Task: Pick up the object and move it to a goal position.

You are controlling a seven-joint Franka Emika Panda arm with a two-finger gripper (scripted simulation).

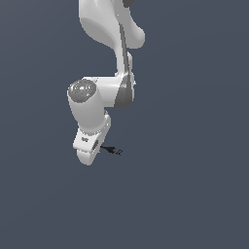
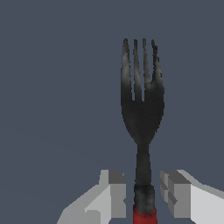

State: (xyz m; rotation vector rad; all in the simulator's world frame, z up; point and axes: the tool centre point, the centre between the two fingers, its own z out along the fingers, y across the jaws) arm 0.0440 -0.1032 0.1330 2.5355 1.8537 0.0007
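Wrist view, nearest: the gripper (image 2: 144, 197) shows two blocky fingers (image 2: 114, 194), matte light grey with stepped, faceted pads. The jaws stand spread, one finger on each side of the fork (image 2: 142, 113). Neither finger seems to touch the shaft low down; both stand just clear of it, though contact is hard to judge. No firm pinch is evident.

The fork is dark, with a dull, mottled metallic sheen. Its red handle is cut off at the frame edge between the fingers. The shaft is narrow, widening into a curved neck and four slim tines. The long axis runs straight away from the gripper, tines leading. Past the tines lies only a flat, even slate-grey ground.

Exterior view: the arm (image 1: 92, 102) is glossy white, with rounded links and a grey disc cap at one joint. Its upper link is cut off at the frame's top. The fork (image 1: 113, 151) appears as a tiny dark sliver jutting from the gripper (image 1: 99, 148) toward the exterior view's right. Its tines and handle cannot be made out here, and the fingers are hidden behind the white hand.
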